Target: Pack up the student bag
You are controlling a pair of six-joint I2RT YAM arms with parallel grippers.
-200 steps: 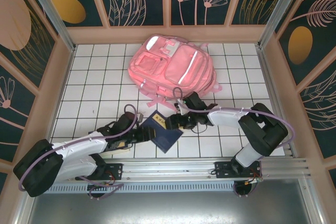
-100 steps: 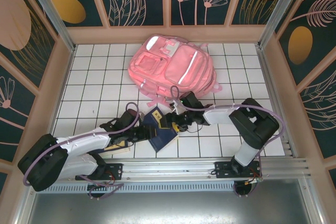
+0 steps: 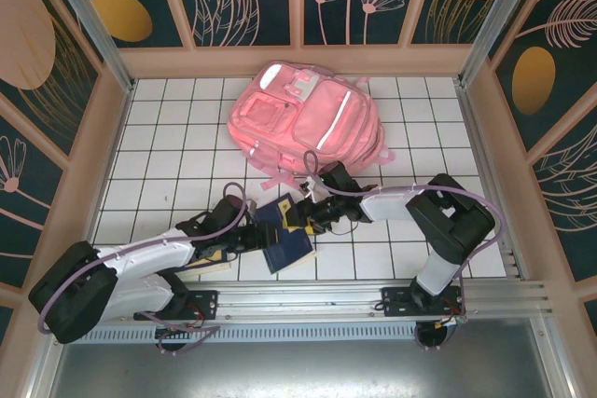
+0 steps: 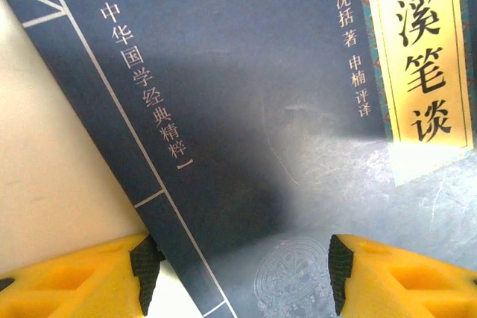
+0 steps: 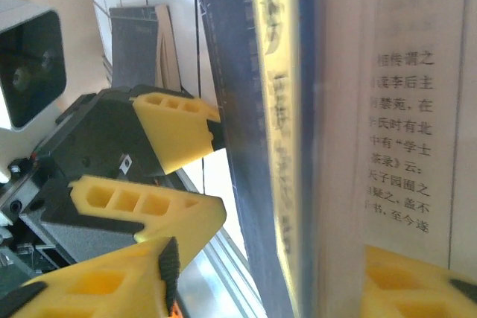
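Note: within the last second the dark blue Chinese book (image 3: 284,241) has tipped up off the counter (image 3: 168,156), your left fingers (image 4: 67,284) spread wide at its cover, right fingers (image 5: 97,281) straddling its edge, clamp not discernible, so it doesn't look ready yet to carry to the student bag (image 3: 308,123) lying just beyond.

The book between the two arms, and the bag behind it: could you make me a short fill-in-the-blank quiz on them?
The student bag is ___ in colour.
The book has a dark ___ cover.
Its title label is ___.
The writing on the cover is in ___ characters.
Missing words: pink; blue; yellow; Chinese.
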